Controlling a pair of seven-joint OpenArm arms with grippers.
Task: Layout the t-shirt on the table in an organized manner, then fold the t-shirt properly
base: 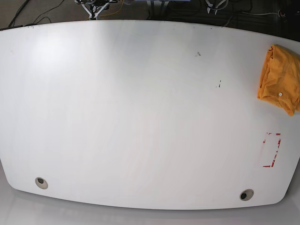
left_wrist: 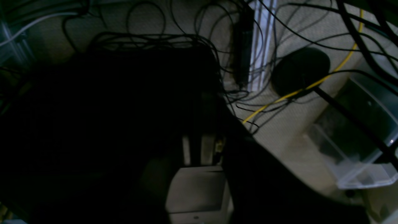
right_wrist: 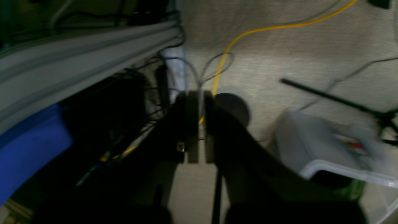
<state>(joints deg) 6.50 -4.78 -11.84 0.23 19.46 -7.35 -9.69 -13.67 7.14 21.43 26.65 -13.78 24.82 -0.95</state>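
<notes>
The t-shirt [base: 280, 79] is a crumpled orange-yellow heap at the far right edge of the white table [base: 140, 117], with its small white label showing. Only my right gripper appears, at the top edge of the base view. Both wrist cameras look down at the carpeted floor. My left gripper [left_wrist: 197, 149] is dim and mostly in shadow, its pale fingers close together and holding nothing. In the right wrist view my right gripper [right_wrist: 200, 124] is shut, fingers nearly touching, with nothing between them. The shirt and table are out of sight in both wrist views.
A red tape rectangle [base: 272, 150] and two grey grommets [base: 41, 182] [base: 246, 194] mark the table. On the floor lie black cables, a yellow cable [left_wrist: 311, 84], a round black base [left_wrist: 300, 71] and a clear plastic bin [right_wrist: 326, 149]. An aluminium rail [right_wrist: 77, 59] runs beside a blue object [right_wrist: 28, 149].
</notes>
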